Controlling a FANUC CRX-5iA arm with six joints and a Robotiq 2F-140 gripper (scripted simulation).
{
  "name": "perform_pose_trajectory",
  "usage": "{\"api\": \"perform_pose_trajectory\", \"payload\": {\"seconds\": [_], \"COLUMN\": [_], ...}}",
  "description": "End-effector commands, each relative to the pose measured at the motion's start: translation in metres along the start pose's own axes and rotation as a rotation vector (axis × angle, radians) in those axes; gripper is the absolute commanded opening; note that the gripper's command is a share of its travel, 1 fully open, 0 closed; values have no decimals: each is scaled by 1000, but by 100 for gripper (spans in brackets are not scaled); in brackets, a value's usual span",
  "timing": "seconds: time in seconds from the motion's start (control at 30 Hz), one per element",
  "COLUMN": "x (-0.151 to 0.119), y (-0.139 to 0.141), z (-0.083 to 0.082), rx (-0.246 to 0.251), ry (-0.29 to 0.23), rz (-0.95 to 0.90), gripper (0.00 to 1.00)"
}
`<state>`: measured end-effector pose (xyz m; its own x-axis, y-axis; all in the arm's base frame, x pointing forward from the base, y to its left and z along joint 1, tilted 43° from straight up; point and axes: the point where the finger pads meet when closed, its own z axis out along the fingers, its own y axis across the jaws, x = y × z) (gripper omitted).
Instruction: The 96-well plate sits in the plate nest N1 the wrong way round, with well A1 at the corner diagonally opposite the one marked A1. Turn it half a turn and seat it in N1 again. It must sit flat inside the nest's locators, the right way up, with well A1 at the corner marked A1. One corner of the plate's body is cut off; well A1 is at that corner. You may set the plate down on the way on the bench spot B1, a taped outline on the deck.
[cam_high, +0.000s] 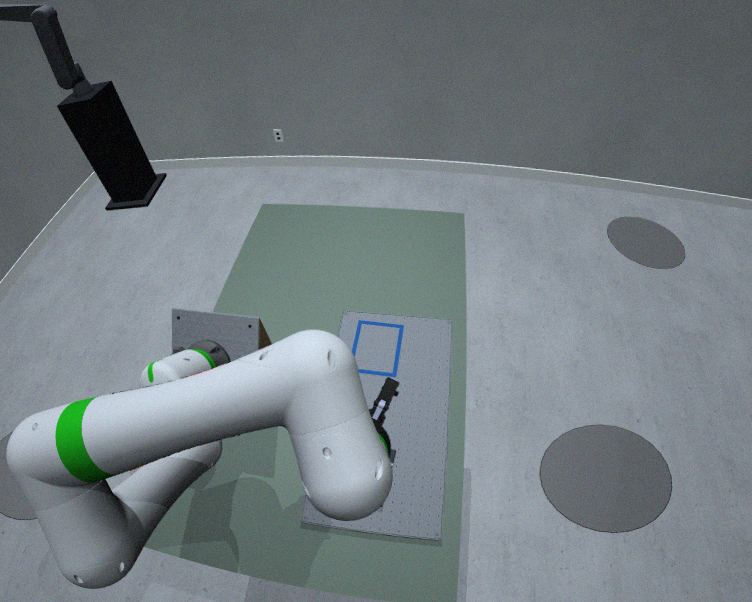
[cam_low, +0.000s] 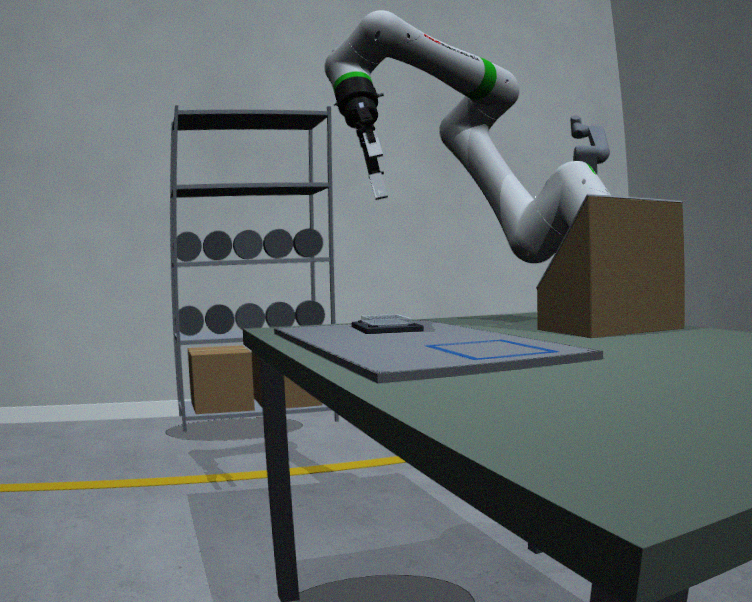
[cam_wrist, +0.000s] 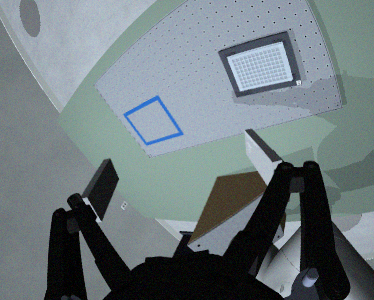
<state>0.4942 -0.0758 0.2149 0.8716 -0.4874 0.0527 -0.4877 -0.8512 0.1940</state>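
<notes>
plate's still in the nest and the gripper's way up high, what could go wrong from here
1. The open gripper hangs tilted, high above the plate; unless squared first, the fingers may meet its edges skewed.
2. The nest frames the plate closely, so descending fingers could strike it.
3. The arm hides the plate from the top view, leaving alignment to the wrist view.
</notes>
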Motion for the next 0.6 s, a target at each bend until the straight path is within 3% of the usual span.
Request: {"api": "perform_pose_trajectory", "payload": {"seconds": [0.0,0.57], "x": [4,20], "y": [10,54], "z": [11,57], "rx": [-34,-170], "ry": [13,96], "rz": [84,452], "gripper": [100,100]}}
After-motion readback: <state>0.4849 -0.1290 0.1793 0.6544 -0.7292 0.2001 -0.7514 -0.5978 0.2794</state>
